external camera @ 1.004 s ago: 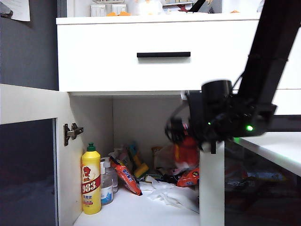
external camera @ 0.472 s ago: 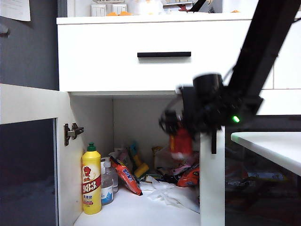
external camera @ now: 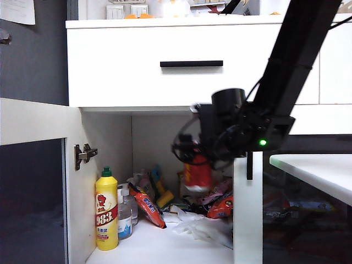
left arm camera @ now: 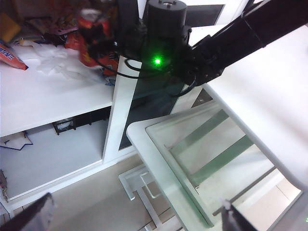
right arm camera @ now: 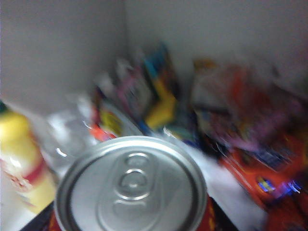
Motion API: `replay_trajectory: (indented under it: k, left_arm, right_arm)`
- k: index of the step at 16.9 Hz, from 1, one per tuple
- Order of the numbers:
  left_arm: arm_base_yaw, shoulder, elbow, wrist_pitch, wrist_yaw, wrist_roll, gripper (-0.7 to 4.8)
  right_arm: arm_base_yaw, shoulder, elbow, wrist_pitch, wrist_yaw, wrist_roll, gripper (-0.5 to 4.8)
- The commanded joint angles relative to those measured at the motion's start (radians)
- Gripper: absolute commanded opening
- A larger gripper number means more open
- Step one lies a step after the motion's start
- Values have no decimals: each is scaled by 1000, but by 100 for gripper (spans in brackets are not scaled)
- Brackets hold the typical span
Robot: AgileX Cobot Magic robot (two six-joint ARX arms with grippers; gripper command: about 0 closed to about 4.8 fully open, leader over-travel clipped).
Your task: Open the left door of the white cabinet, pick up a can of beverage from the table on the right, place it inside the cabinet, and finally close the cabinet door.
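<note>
Right gripper (external camera: 193, 157) clamping the red beverage can (external camera: 197, 171), carrying it upright inside the open mouth of the white cabinet (external camera: 181, 66), above the shelf, not touching anything. Silver lid and pull tab (right arm camera: 131, 185) filling the right wrist view, smooth rolled rim catching light.

Directly below and behind the gripper: crinkled glossy snack packets (external camera: 221, 206) and a rumpled white plastic bag (external camera: 203, 225), soft and uneven. Risking a tipped can if set down on that heap; a hard cylinder needing flat bare shelf, available nearer the front edge. Also risking a knock from the black wrist housing against the white centre stile (external camera: 247, 214), just beside the gripper on its table side.

Farther off on the door side: tall yellow detergent bottle (external camera: 106, 212) with green cap, rigid plastic, well apart. Left door (external camera: 33, 181) standing swung open, dark glass pane in white frame.

Left gripper (left arm camera: 134, 219) hanging wide open and empty, off on the open door's side, holding nothing.
</note>
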Motion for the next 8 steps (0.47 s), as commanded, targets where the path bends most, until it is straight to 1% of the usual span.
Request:
replay_trajectory:
  k: [1, 2, 3, 6, 8]
  left_arm:
    - [0, 0, 1, 12, -3, 1, 479]
    - [0, -1, 1, 12, -3, 1, 479]
    - [0, -1, 1, 12, -3, 1, 479]
    - [0, -1, 1, 11, -2, 1, 479]
    - [0, -1, 1, 3, -1, 1, 479]
  right_arm:
    - [2, -20, 8, 73, 1, 1, 176]
    - [18, -20, 8, 75, 2, -4, 176]
    - [29, -20, 8, 79, 6, -35, 176]
    - [63, -27, 8, 98, 8, -164, 175]
    - [75, -52, 9, 90, 7, -186, 176]
